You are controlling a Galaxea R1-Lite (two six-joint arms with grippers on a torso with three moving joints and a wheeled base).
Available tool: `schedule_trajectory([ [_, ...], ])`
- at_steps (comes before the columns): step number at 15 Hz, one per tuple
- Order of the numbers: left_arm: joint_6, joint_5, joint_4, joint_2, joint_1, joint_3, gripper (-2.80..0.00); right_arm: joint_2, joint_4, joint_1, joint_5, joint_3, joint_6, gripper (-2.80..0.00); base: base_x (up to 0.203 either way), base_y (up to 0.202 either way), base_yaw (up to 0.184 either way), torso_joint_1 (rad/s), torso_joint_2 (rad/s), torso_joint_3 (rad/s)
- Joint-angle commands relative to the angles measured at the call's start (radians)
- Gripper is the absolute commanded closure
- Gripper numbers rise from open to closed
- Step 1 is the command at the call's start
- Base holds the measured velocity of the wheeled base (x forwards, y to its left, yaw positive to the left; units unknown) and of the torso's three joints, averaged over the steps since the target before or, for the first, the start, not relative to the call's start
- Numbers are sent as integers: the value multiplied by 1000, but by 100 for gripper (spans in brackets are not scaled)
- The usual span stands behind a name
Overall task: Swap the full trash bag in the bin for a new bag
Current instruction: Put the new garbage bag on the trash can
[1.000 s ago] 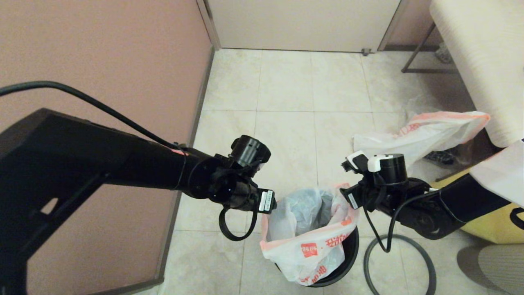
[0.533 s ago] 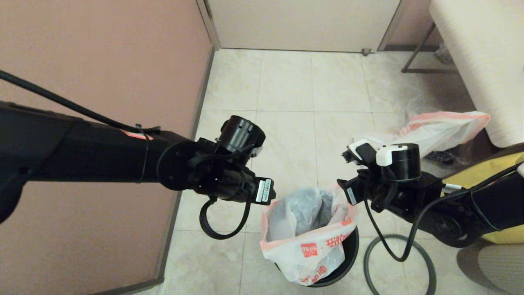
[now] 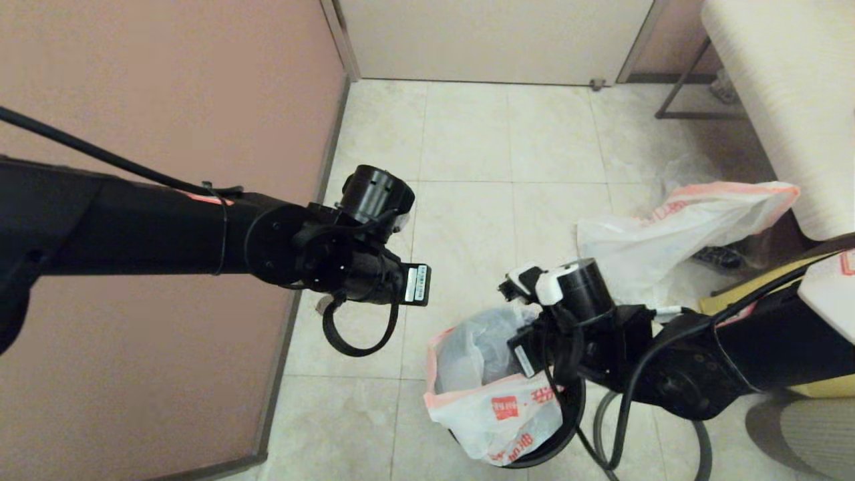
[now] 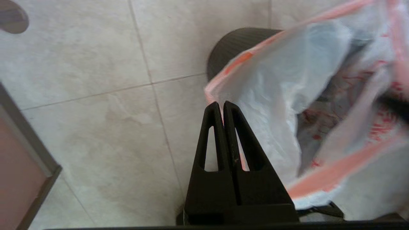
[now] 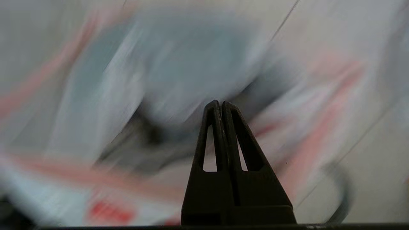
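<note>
Right arm has swung in over the bin [image 3: 571, 427]; the left has pulled back toward the wall. Both grippers have closed: left gripper [image 4: 222, 103] pinched empty just beside the full trash bag's [image 3: 497, 394] band, right gripper [image 5: 220, 103] pinched empty above its mouth. Bag still in bin, so no lift yet. New bag [image 3: 681, 230] lies on the floor behind, toward the bench.

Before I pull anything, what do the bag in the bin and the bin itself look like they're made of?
The full trash bag looks like thin translucent plastic film: white, crinkled, with an orange-pink mouth band and red print, its folds draping over the rim. The bin looks like rigid dark plastic with a matt, finely ribbed wall, though that is only its look.
</note>
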Motion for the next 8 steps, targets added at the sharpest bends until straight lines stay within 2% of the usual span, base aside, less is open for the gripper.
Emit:
schedule_trajectory([
  [1,-2,11,-2,39,-2,-4,0,46,70,47,-9,11,95,0,0,0,0,0,0,0],
  [4,-9,-3,-38,92,22,-19,0,70,80,45,-2,15,136,0,0,0,0,0,0,0],
  [6,-10,-27,-87,51,33,-1,0,66,82,45,-1,35,139,0,0,0,0,0,0,0],
  [8,-11,-93,-96,-1,43,15,0,44,107,48,-1,48,138,0,0,0,0,0,0,0],
])
